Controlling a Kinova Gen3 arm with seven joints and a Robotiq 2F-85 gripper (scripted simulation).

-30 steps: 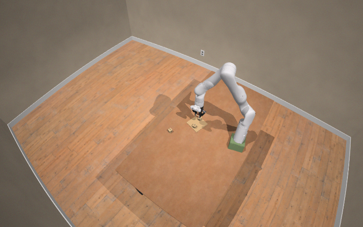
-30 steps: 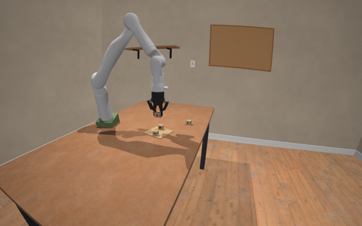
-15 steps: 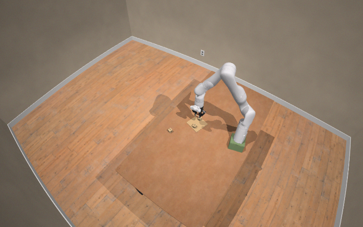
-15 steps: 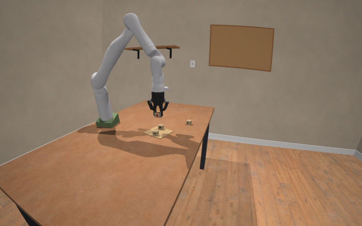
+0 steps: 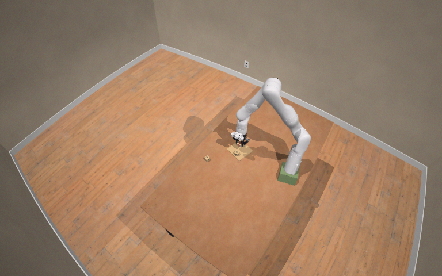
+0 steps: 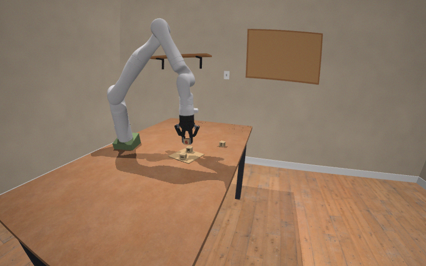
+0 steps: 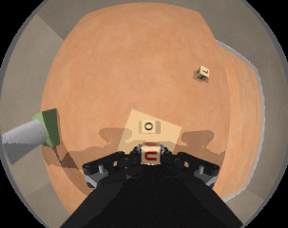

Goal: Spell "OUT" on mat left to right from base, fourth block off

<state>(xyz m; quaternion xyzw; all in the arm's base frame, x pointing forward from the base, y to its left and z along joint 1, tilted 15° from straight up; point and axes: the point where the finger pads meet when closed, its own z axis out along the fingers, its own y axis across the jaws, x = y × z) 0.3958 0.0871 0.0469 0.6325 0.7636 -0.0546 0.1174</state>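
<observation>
A tan mat (image 5: 240, 150) lies on the table; it also shows in the exterior view (image 6: 186, 155) and the wrist view (image 7: 151, 129). Two wooden blocks stand on it (image 6: 189, 149) (image 6: 183, 155). In the wrist view only one of them shows, with an O on top (image 7: 150, 127). My gripper (image 6: 186, 139) hangs just above the mat's upper end in the top view, shut on a block with a red letter (image 7: 150, 156) that looks like a U on its side. The held block is clear of the mat. A fourth block (image 6: 222, 143) (image 7: 203, 72) lies off the mat.
The robot's green base (image 6: 126, 142) stands on the table to the left of the mat in the exterior view. The far table edge (image 6: 246, 131) runs close behind the lone block (image 5: 207, 158).
</observation>
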